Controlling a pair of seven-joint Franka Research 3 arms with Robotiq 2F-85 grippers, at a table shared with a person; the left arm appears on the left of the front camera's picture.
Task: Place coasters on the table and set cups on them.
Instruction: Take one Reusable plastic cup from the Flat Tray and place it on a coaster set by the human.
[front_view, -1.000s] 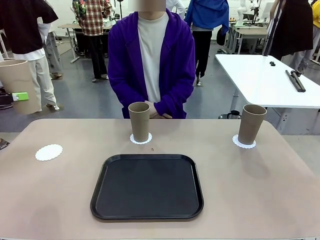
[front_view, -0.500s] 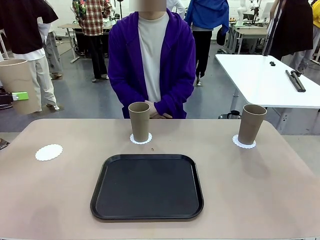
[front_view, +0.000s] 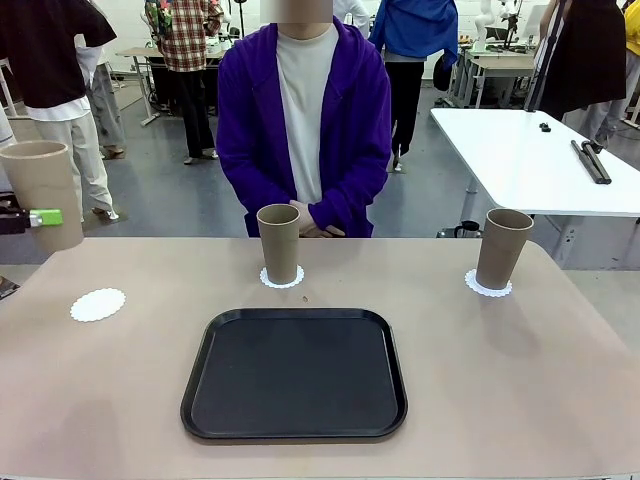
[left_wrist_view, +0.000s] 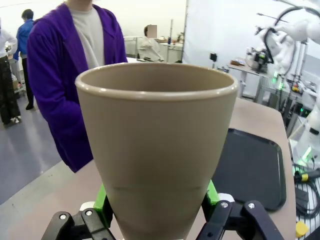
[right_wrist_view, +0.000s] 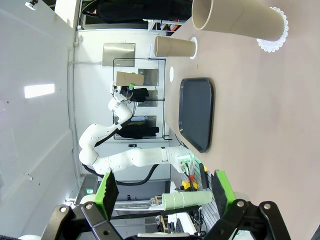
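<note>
Left gripper (left_wrist_view: 159, 210) grasping cup (left_wrist_view: 157, 150) low | right gripper (right_wrist_view: 165, 192) released | we judge cup light, stiff, smooth-walled

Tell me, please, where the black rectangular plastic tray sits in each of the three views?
Front view: the black rectangular plastic tray lies centre, toward the near edge of the table.
Left wrist view: at the right, partly behind the tan cup held in the left hand.
Right wrist view: centre, seen sideways.
Shared landmark: the middle tan cup on its white lacy coaster, just beyond the tray.
</note>
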